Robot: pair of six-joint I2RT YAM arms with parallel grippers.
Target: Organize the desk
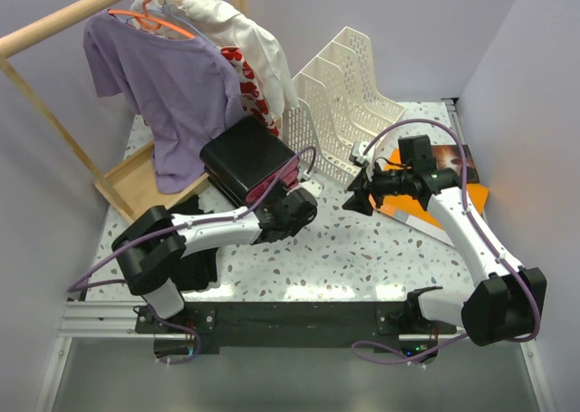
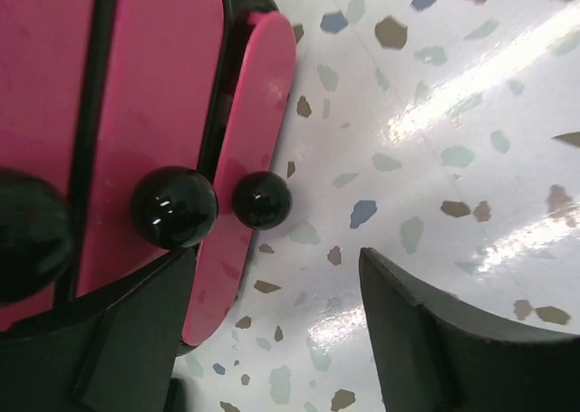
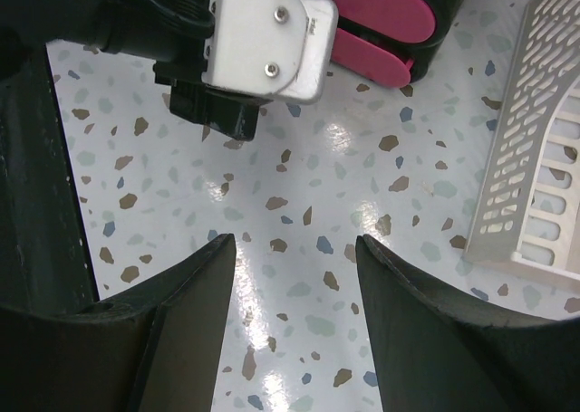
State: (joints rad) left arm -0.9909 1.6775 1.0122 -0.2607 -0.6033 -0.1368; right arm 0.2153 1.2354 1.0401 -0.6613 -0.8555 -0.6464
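Observation:
The desk (image 1: 362,253) is a white speckled tabletop. A black case with pink panels (image 1: 254,158) lies on it by the hanging clothes. My left gripper (image 1: 297,208) is open at the case's near right corner. In the left wrist view the gripper (image 2: 279,253) hangs low over the desk (image 2: 435,113), its left finger against the pink panels (image 2: 154,86) with round black knobs (image 2: 172,206). My right gripper (image 1: 358,199) is open and empty above the desk, facing the left one. It also shows in the right wrist view (image 3: 294,240), with the case (image 3: 390,23) beyond.
A white slotted file rack (image 1: 349,95) stands at the back and shows in the right wrist view (image 3: 535,158). Orange and brown books (image 1: 449,190) lie under the right arm. A wooden clothes rack (image 1: 136,181) holds a purple shirt (image 1: 172,86). Black cloth (image 1: 195,263) lies at front left.

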